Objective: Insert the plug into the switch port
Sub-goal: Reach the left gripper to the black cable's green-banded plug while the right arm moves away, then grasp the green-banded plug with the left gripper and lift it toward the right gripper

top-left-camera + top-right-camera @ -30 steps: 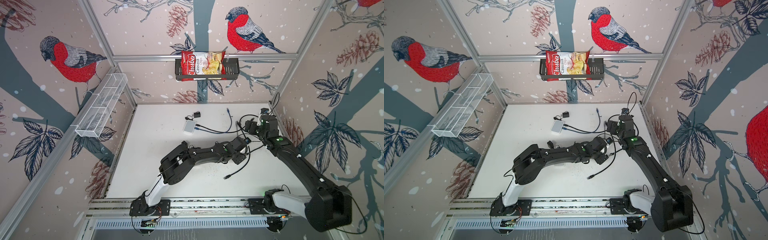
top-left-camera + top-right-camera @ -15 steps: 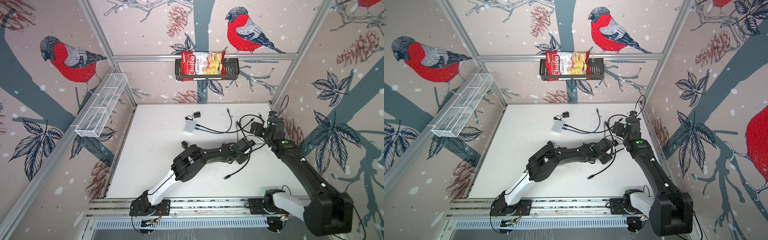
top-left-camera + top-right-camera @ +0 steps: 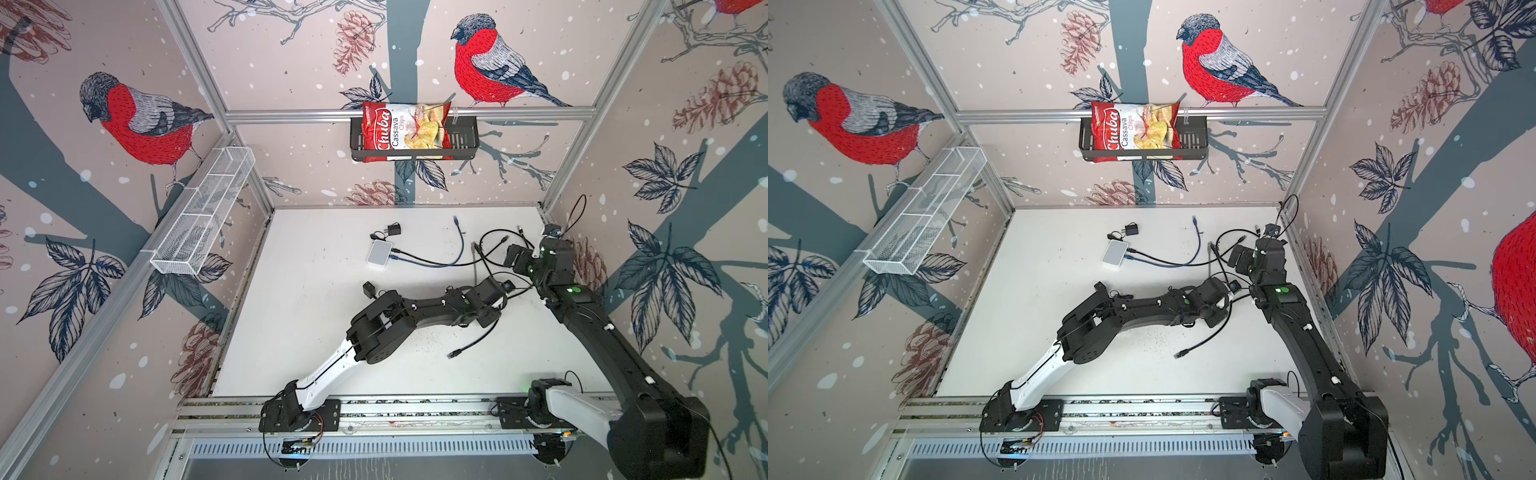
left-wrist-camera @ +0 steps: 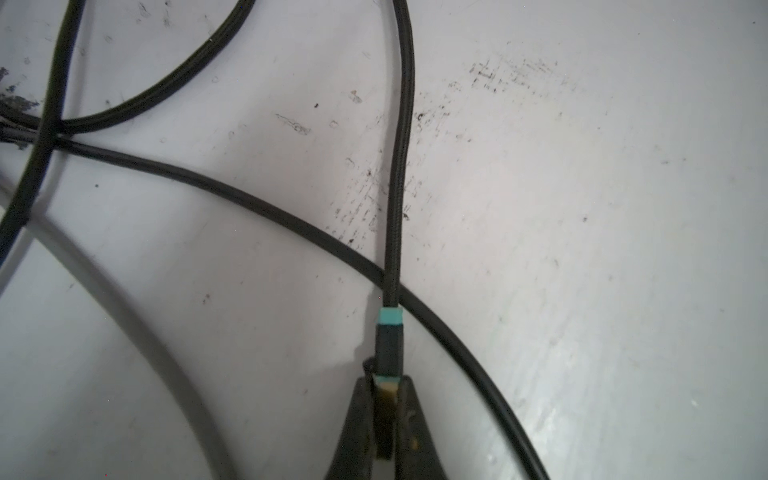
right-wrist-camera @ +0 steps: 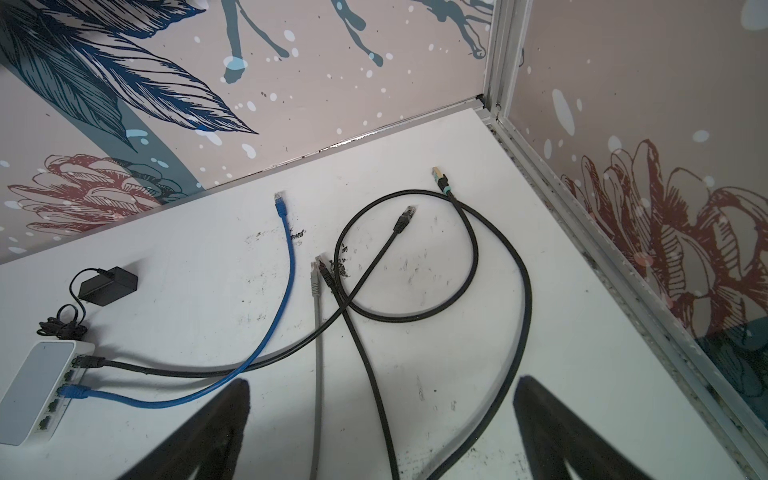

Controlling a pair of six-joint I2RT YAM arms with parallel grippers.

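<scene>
Lining the cell: papered walls with red-breasted birds, pine cones and dark leaves, framed by grey metal rails.
Bench [image 3: 316, 316]: flat, white, matt, scuffed with dark specks near the cables.
Left arm: black jointed links on a white lower link, stretched low across the bench toward the right side in both top views.
Right arm: black, raised near the right wall.
Wire basket [image 3: 203, 212]: long white mesh trough fixed to the left wall.
Chip bag [image 3: 405, 131]: glossy red packet lying in a black rack on the back wall.
Switch [image 5: 39, 392]: small white rounded box at the back of the bench, ports along one edge; a black lead and a blue lead [image 5: 274, 307] already sit in two of them.
Black cable [image 4: 401, 137]: braided, round, running in a long curve away from the held plug.
Left gripper [image 4: 384, 419]: jaws shut tight on the plug, one dark tapered finger on each side.
Right gripper [image 5: 380, 432]: jaws spread wide, holding nothing, hovering above the loose cables.
Plug [image 4: 388, 353]: slim black sleeve with teal bands and a pale gold tip, just above the bench well right of the switch; its long axis runs in line with the left fingers, tip buried between them, cable end pointing away from the wrist.
</scene>
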